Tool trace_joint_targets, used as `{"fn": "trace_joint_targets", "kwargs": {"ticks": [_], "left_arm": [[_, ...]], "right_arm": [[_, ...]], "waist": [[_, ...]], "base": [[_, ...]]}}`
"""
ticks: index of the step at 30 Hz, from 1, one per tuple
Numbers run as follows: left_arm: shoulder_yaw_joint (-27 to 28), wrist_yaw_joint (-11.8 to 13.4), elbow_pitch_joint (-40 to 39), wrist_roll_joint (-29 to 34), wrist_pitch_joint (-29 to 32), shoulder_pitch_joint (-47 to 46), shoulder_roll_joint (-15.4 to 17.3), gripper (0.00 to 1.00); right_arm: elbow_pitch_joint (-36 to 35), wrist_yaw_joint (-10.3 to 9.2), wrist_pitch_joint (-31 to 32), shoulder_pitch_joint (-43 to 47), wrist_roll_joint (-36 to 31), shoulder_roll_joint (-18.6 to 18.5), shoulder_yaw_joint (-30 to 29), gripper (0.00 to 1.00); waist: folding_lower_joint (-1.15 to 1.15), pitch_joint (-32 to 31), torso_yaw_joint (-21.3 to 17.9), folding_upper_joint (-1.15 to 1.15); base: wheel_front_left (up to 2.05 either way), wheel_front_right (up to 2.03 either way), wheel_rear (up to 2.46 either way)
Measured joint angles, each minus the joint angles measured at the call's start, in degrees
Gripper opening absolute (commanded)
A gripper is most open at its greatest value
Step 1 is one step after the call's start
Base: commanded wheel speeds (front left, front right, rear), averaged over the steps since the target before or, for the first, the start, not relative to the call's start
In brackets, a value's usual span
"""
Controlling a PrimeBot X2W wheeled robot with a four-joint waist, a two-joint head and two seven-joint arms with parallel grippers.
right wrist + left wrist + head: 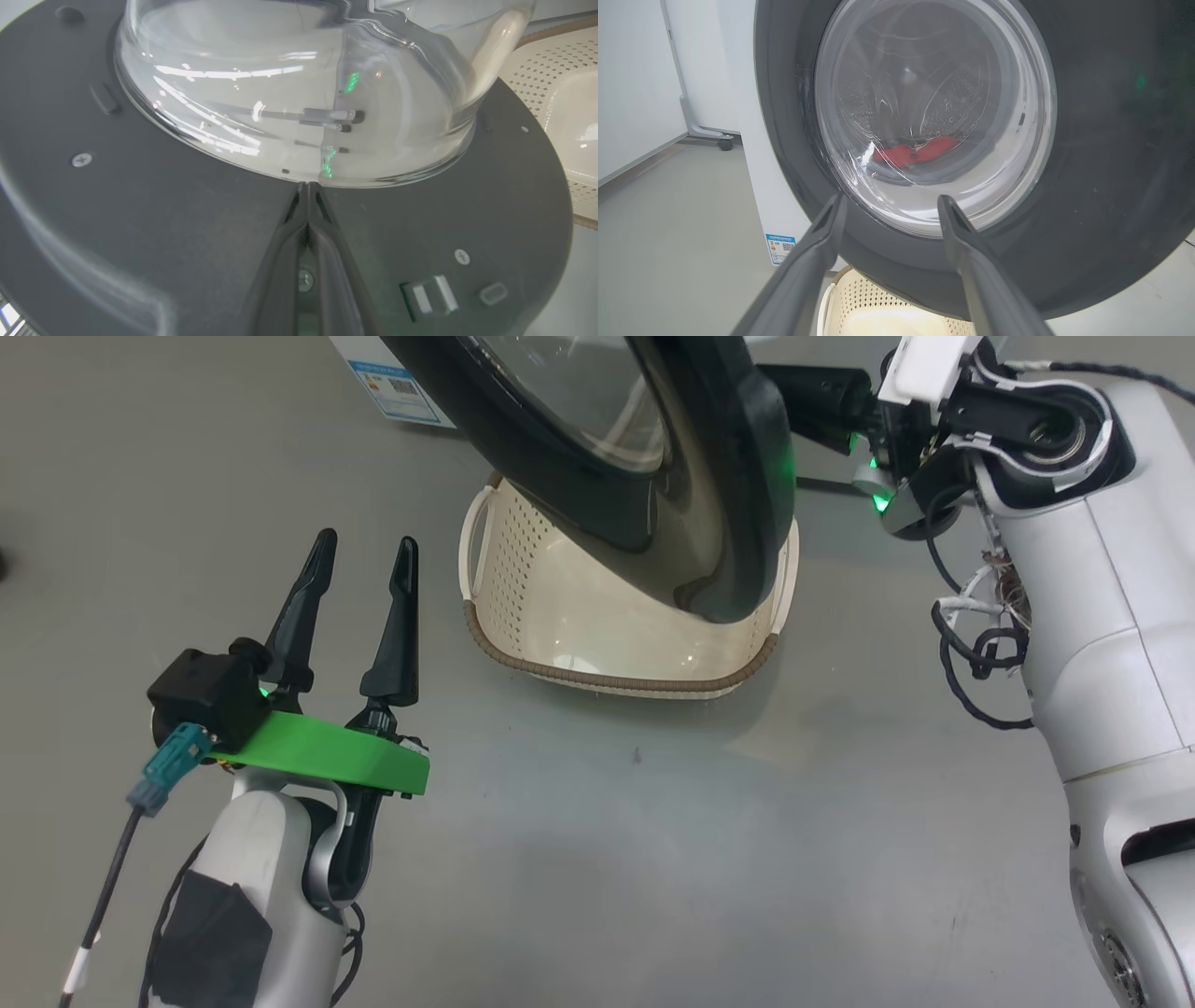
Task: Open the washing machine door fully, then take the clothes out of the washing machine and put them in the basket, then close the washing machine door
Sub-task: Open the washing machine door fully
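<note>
The right gripper (307,186) has its jaws pressed together on nothing. Their joined tip rests against the inner face of the washing machine door (140,219), just where the black rim meets the foot of the glass bowl (289,84). The door therefore lies dead ahead of these jaws and touches them, with the bowl bulging back toward them. The latch (429,298) sits on the rim close beside the jaws. From that I judge they bear on the door's free side, though the hinge itself cannot be made out.

The left gripper (366,541) is on the door's other side, jaws spread wide and empty, pointing at the outer face but apart from it.

Being round, the door has no long axis, so what counts is its plane. It stands upright and swung part-way out, outer face toward the left jaws and inner face toward the right. The right arm is the one in contact, so the coming move looks like a push along its own fingers to swing the door fully open.

Under the door's lower rim the basket (607,653) stands on the floor, with no clothes on the part of its bottom that shows. Behind the door, seen through the glass, the clothes (915,151) lie low in the drum of the washing machine (756,154).
</note>
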Motion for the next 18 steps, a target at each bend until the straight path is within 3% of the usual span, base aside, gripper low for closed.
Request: {"fn": "trace_joint_targets", "kwargs": {"ticks": [8, 18], "left_arm": [[-1.1, 0.0, 1.9, 0.1, 0.0, 1.7, 0.0, 1.0], [-2.7, 0.0, 3.2, 0.2, 0.0, 3.3, 0.1, 1.0]], "right_arm": [[-0.1, 0.15, -0.1, 5.5, 2.5, 0.3, 3.0, 0.0], [-2.1, 0.15, -5.8, 11.8, 12.3, 0.3, 9.4, 0.0]], "waist": [[0.0, -4.7, 0.5, 0.0], [0.0, -9.0, 2.8, 0.0]], "base": [[0.0, 0.0, 0.0], [0.0, 0.0, 0.0]]}}
